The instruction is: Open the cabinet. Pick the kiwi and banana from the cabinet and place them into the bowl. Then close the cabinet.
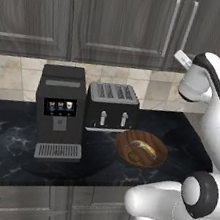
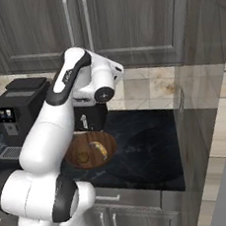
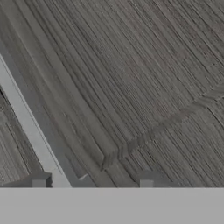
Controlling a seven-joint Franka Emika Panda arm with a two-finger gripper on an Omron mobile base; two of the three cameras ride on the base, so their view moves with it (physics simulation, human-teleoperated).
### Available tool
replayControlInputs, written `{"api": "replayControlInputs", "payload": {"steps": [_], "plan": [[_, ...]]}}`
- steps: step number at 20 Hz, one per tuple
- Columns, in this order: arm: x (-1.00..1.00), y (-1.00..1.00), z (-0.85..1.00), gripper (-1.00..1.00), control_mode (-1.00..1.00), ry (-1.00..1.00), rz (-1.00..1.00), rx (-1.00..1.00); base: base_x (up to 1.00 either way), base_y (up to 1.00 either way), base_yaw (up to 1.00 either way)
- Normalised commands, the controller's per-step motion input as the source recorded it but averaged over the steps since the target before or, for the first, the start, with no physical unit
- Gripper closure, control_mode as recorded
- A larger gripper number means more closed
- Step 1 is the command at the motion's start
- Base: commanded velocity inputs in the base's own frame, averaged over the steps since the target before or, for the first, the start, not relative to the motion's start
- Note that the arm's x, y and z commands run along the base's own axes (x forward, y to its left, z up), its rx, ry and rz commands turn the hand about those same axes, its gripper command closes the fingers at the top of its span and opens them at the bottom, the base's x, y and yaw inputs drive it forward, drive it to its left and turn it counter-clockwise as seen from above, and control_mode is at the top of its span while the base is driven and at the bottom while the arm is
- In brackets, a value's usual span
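The cabinet (image 1: 121, 22) has both doors closed, its handles (image 2: 77, 22) side by side. The bowl (image 1: 141, 148) on the counter (image 1: 5, 140) holds the banana (image 1: 144, 147) and kiwi (image 2: 83, 158). The gripper (image 3: 92, 183) faces a door close up, fingers apart and empty

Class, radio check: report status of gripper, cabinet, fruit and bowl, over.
Gripper against cabinet door, grip unclear. Doors closed. Banana and kiwi in bowl. Nothing in the way.

Cabinet (image 1: 121, 22) shut, fruit in bowl (image 1: 141, 148)
The dark wood-grain doors stood closed, handles side by side; the banana (image 1: 144, 148) and kiwi (image 1: 134, 156) lay in the reddish-brown bowl.
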Motion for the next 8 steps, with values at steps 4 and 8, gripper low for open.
{"api": "replayControlInputs", "payload": {"steps": [4,8], "plan": [[1.0,0.95,-0.4,-1.0,-1.0,0.02,-0.27,-0.13,0.0,0.0,0.0],[1.0,0.98,-0.25,-1.0,-1.0,0.06,-0.19,-0.18,0.0,0.0,0.0]]}}
